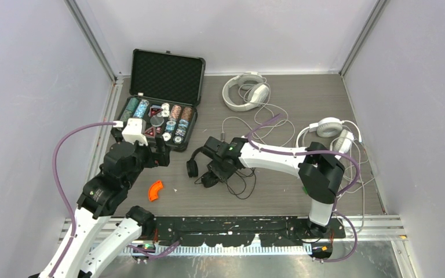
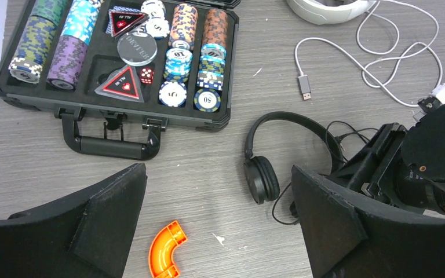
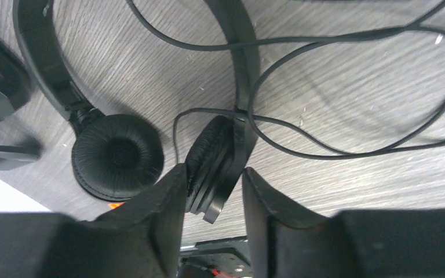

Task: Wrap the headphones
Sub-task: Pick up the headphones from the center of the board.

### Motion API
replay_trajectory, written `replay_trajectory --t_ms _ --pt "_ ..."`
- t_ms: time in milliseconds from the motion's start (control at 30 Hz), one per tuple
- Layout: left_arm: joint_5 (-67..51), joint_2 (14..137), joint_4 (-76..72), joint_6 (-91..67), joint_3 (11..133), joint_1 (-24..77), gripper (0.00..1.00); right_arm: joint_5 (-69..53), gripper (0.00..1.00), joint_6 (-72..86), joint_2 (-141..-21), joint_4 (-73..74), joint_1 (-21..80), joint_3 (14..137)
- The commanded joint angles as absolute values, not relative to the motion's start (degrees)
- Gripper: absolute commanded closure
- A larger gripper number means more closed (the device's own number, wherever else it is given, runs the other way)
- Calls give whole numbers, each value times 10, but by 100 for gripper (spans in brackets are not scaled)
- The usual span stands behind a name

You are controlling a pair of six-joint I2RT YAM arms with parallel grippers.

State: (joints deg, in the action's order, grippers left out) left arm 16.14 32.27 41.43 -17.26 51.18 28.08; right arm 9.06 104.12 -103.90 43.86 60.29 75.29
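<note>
The slim black headphones (image 1: 193,163) lie mid-table with their thin cord looped loosely beside them. My right gripper (image 3: 214,172) is low over them and straddles one ear cup (image 3: 215,162). Its left finger touches the pad, and a gap shows at its right finger, so it is still closing. The other ear cup (image 3: 117,155) lies flat to the left. My left gripper (image 2: 219,171) hangs wide open and holds nothing, left of the black headphones (image 2: 261,178). One white pair (image 1: 244,91) lies at the back. Another white pair (image 1: 331,130) lies at the right, pale cords trailing.
An open black case of poker chips (image 1: 124,132) stands at the back left, its handle (image 2: 111,146) toward me. An orange curved plastic piece (image 1: 156,190) lies near the front left. A pale cord with a USB plug (image 2: 305,87) runs across the middle. Walls enclose three sides.
</note>
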Motion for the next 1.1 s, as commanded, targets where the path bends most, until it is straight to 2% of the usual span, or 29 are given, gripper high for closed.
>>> replay_trajectory --t_ms 0,100,433,733,900,1067 --pt "176 323 402 -168 511 282 3 149 61 963 -1041 456 605 782" --pt "167 330 410 -176 517 282 3 170 67 885 -1031 455 606 779" --pt "88 430 444 -213 565 282 5 236 71 620 -954 442 610 753" --pt "4 615 513 -165 662 282 9 191 72 496 -824 279 610 604" --pt "-94 668 484 -131 653 282 20 184 73 469 -753 230 610 546" --pt "-157 666 405 -102 595 287 29 177 74 467 -722 216 610 523"
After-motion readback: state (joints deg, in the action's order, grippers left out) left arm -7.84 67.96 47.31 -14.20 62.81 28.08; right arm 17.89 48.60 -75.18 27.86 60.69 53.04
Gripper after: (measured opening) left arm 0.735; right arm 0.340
